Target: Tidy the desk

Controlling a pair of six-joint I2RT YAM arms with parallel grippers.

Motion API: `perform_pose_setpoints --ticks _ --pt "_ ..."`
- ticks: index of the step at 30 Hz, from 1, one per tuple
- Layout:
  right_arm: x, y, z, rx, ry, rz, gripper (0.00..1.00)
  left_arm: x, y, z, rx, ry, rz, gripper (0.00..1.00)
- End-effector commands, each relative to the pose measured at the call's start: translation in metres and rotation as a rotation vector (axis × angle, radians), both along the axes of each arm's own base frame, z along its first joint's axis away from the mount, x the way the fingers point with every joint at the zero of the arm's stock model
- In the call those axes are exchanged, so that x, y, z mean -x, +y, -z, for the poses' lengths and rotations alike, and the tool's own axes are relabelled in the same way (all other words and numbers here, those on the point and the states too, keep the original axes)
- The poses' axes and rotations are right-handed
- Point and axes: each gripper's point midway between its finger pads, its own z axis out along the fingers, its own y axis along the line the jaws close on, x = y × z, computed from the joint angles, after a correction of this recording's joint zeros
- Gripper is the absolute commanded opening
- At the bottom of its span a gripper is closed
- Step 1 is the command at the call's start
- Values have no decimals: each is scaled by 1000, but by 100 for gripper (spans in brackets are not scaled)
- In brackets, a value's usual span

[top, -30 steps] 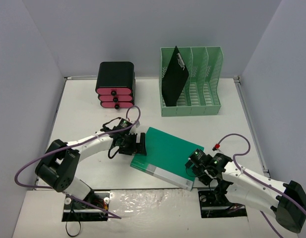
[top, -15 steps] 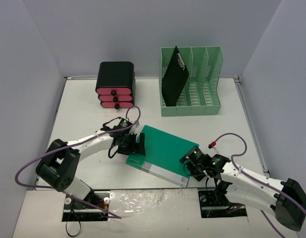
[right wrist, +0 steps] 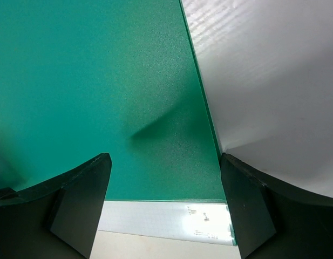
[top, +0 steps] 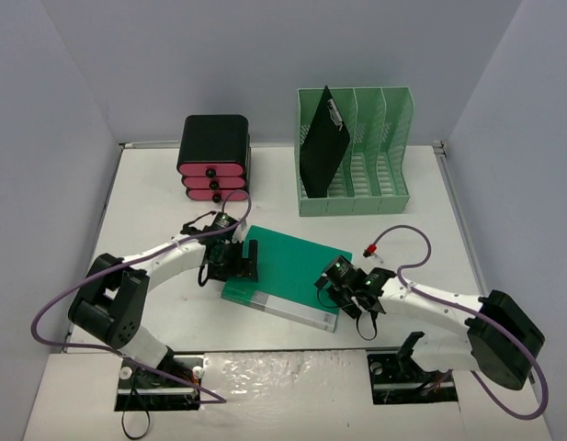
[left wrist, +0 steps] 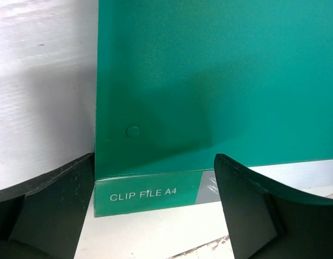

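— So, what lies on the large matte white desk (top: pixel 150 207) between those pale grey walls?
— Mostly a flat dark green plastic clip file (top: pixel 288 266), lying askew near the middle, closer to the arms than to the back wall. Its spine strip reads "CLIP FILE A4".
— And the arms?
— Both are down at it. The left gripper (left wrist: pixel 154 162) sits at the file's near left corner with its jaws spread wide, holding nothing. One black finger (left wrist: pixel 53 205) is over the bare desk just beside the file's edge, the other over the file itself.
— Touching it?
— I cannot tell from where I stand.
— The right one?
— The right gripper (right wrist: pixel 165 159) is at the near right corner, jaws likewise wide apart and empty, with the corner showing between them.
— What else is there?
— At the back, a black cabinet with three pink drawers (top: pixel 213 161) on the left and a mint green slotted file rack (top: pixel 357 152) on the right. A black clipboard (top: pixel 320 138) leans tilted in the rack's leftmost slot, well apart from the green file
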Motion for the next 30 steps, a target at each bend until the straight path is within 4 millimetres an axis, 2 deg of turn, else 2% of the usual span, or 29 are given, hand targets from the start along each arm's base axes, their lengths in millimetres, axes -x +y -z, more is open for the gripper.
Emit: perform_pose_setpoints --ticks 1,5,12,16,20,28,30 --pt "-2 6 18 10 5 -20 79 0 -17 -8 61 17 32 85" --pt "-2 8 20 6 8 -34 79 1 -21 -6 91 25 36 80" --pt "-2 9 21 13 10 -53 79 2 -28 -12 144 18 40 53" --pt "-2 11 21 18 12 -66 80 2 -31 -18 167 8 46 46" --pt "-2 13 23 25 19 -79 80 1 -35 -30 200 -18 46 33" --pt "2 15 27 27 28 -97 81 -4 -49 -72 308 -92 66 2" --pt "1 16 28 30 29 -102 81 -4 -53 -81 336 -99 75 0"
